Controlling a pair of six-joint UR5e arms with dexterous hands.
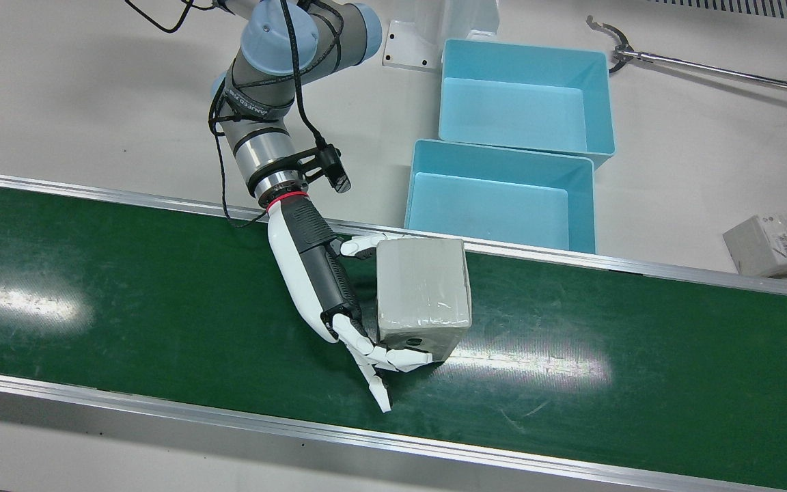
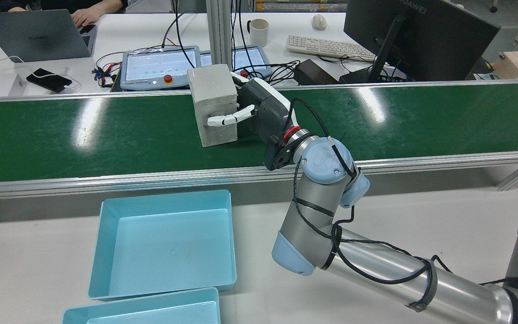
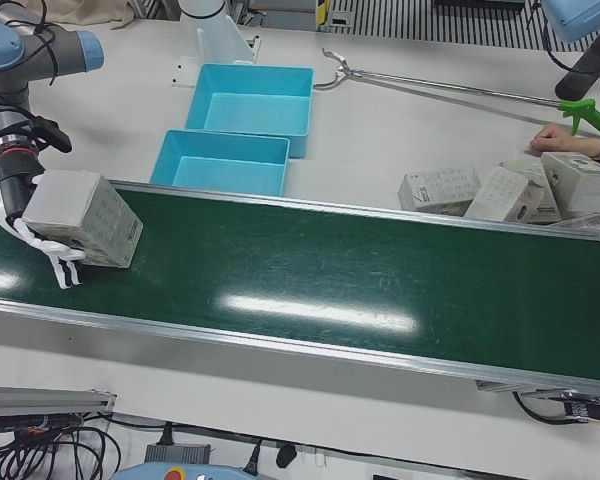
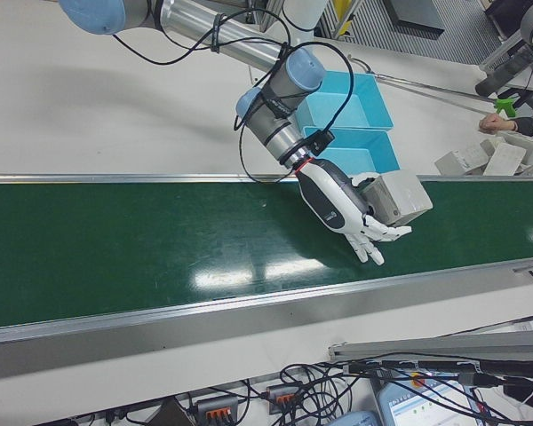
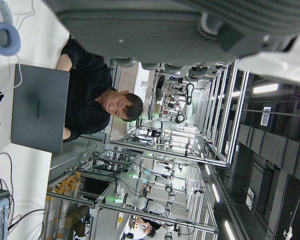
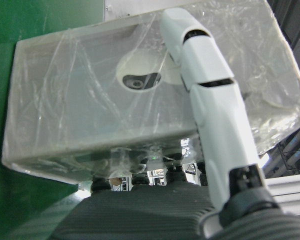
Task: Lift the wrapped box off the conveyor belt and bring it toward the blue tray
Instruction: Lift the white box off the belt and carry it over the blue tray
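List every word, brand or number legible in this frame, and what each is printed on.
"HUAWEI": back of the monitor, top edge, in the rear view.
"HUAWEI": lid of the laptop, in the left hand view, lying sideways.
"UR" logo: joint cap of the right arm.
Print on the arm's band: too small to read.
Printing on the stacked boxes: blurred.
The wrapped box in the right hand: no readable text.

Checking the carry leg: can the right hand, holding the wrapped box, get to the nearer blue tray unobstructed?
Probably yes. The right hand grips the wrapped box above the belt, and the nearer blue tray sits open and empty just past the conveyor rail, nothing between.
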